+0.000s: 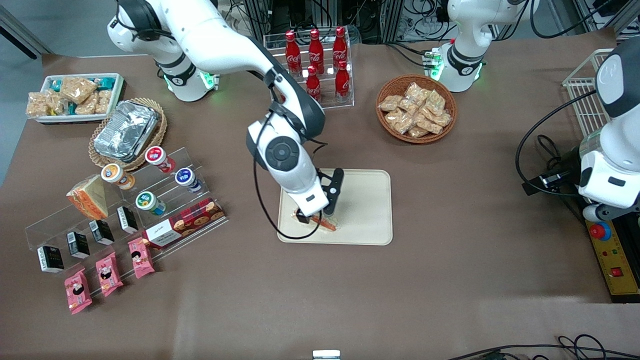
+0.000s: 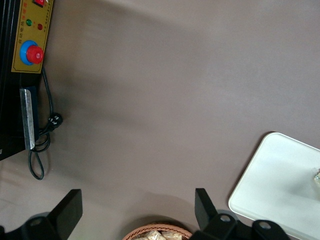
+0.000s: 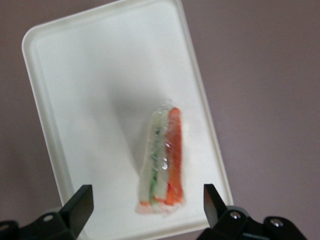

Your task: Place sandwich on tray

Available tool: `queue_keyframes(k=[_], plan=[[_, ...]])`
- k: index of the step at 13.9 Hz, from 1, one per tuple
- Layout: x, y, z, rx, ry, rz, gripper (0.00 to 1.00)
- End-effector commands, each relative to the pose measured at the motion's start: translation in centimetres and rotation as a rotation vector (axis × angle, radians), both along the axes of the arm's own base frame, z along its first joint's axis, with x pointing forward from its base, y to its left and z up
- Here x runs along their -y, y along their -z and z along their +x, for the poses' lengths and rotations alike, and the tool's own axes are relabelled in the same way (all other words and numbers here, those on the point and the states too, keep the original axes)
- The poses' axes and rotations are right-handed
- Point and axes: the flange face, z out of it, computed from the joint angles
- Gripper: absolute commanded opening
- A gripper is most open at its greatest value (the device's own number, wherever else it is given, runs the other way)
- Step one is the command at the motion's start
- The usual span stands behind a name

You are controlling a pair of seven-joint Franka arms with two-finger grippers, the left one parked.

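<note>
Sandwich: we have the sandwich (image 3: 161,160) lying flat on the tray (image 3: 90,75), stripes of orange-red, green and pale bread showing through the clear wrap, near the tray's edge closest to the front camera.

Tray: we see it out on the open brown bench (image 1: 450,210), roughly midway between the two arms' ends, with the wedge wholly inside the low rim.

Gripper: our gripper (image 3: 147,205) hangs over the sandwich, fingers (image 3: 80,202) spread wide, one on each side of the wedge with bare tray showing between each and the wrap. Nothing is held.

Contact: from the wrist view we judge the fingers apart from the sandwich; in the front view the arm's wrist hides most of the wedge, so only its orange tip (image 1: 327,225) peeks out.

Progress: we'd call the placing itself done: the sandwich is down, on the tray, and let go.

Left to do: by our reckoning only the pull away from the tray.

Watch for: the wrap is slick and light, so we judge a finger brushing it could drag the wedge toward the rim.

Neighbours: the stubbier wedge (image 1: 89,196) sits on the clear stepped rack (image 1: 45,230) toward the working arm's end, well apart from the tray.
</note>
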Motion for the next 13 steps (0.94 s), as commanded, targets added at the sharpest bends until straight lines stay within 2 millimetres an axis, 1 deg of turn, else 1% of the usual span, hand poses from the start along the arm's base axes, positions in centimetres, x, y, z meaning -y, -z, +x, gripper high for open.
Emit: queue_keyframes(k=[1, 2, 3, 4, 5, 6, 7, 8, 11, 13], plan=[[6.4, -4.1, 2.3, -0.014, 0.095, 0.080, 0.98], [8.2, -5.1, 3.3, 0.003, 0.123, 0.087, 0.98], [10.5, -6.1, 4.4, 0.014, 0.156, 0.082, 0.98], [13.3, -7.2, 5.6, 0.027, 0.198, 0.079, 0.98], [15.4, -8.1, 6.2, 0.019, 0.223, 0.075, 0.98], [17.0, -9.4, 6.8, 0.041, 0.241, 0.079, 0.98], [18.2, -10.2, 7.5, 0.081, 0.249, 0.059, 0.98], [19.4, -10.5, 8.1, 0.105, 0.274, 0.052, 0.98], [24.6, -10.7, 9.7, 0.102, 0.348, 0.045, 0.98], [28.7, -11.2, 10.1, 0.064, 0.404, 0.041, 0.98]])
